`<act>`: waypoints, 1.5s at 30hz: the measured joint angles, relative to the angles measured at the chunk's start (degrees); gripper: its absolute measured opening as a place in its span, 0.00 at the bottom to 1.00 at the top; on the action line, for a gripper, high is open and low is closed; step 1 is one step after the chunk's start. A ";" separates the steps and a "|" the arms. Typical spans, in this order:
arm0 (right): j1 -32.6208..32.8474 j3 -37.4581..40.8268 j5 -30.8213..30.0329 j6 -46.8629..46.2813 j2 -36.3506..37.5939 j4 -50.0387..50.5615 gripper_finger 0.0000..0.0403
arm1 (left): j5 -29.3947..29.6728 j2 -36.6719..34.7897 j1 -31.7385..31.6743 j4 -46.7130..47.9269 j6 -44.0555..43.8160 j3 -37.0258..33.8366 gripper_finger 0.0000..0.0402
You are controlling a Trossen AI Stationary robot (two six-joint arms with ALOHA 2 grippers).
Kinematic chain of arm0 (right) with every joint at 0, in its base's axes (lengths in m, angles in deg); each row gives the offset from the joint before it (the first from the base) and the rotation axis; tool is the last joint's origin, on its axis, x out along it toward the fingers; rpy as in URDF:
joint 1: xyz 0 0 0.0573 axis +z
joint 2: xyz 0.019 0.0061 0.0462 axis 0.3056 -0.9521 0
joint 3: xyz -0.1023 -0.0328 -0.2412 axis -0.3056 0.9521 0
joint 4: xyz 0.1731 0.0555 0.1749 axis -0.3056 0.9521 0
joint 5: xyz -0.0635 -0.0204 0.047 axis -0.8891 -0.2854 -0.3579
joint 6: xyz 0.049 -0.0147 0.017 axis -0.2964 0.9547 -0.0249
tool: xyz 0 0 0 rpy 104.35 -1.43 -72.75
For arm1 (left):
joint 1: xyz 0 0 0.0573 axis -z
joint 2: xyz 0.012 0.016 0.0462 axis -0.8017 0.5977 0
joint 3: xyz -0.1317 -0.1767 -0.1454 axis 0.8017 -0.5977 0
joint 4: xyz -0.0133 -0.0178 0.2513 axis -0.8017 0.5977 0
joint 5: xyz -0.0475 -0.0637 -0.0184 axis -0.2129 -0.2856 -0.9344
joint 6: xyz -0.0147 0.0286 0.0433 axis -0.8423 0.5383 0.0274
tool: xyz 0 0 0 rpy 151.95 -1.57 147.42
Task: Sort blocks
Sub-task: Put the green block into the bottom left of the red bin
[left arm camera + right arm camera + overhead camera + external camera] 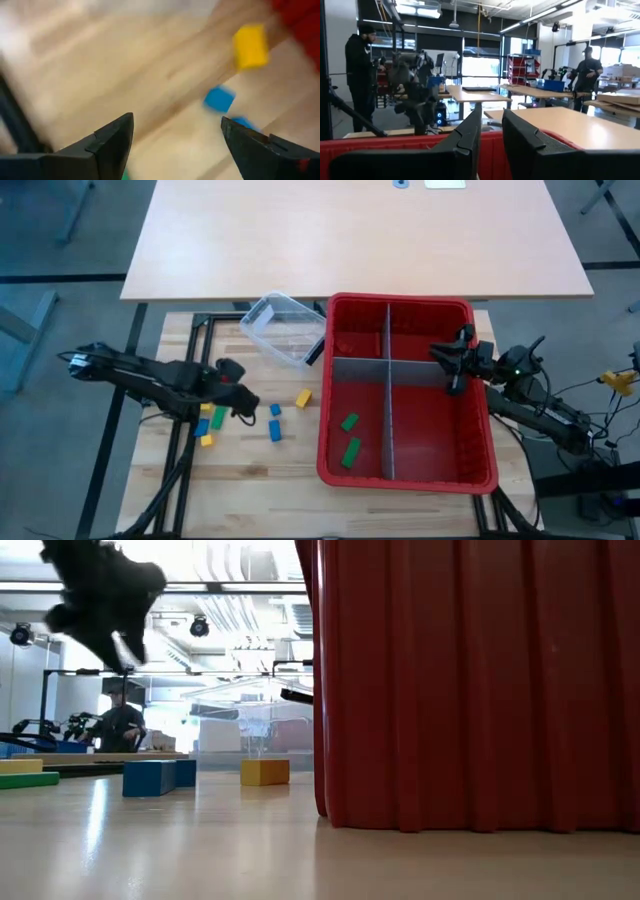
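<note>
Several small blocks lie flat on the wooden table left of the red bin (478,472): a yellow one (303,397), two blue ones (275,410) (275,432), and a blue, green and yellow cluster (210,425). Two green blocks (349,422) (352,451) lie in the bin's near-left compartment. My left gripper (245,408) hangs open and empty above the table between the cluster and the blue blocks; its wrist view (177,135) shows the yellow block (250,46) and a blue block (219,98) ahead. My right gripper (455,370) is over the bin's far-right part, empty, fingers close together (491,120).
Grey divider panels (388,362) split the bin into four compartments. A clear plastic tub (285,328) lies tipped at the bin's far-left corner. A second, larger table (350,230) stands beyond. In the low view the bin wall (470,680) fills the right side. People stand in the room behind.
</note>
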 joint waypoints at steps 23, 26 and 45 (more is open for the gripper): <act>0.00 0.04 -0.02 0.20 0.00 -1.27 0.18 | -21.17 19.96 -0.74 4.68 -7.82 -9.07 0.68; 0.00 0.04 -0.01 0.20 0.00 -1.28 0.16 | -21.35 19.51 -0.90 4.39 -8.95 -10.00 0.68; -0.01 0.04 -0.02 0.23 0.00 -1.57 0.16 | -23.05 19.31 -2.70 2.66 0.31 -10.99 0.68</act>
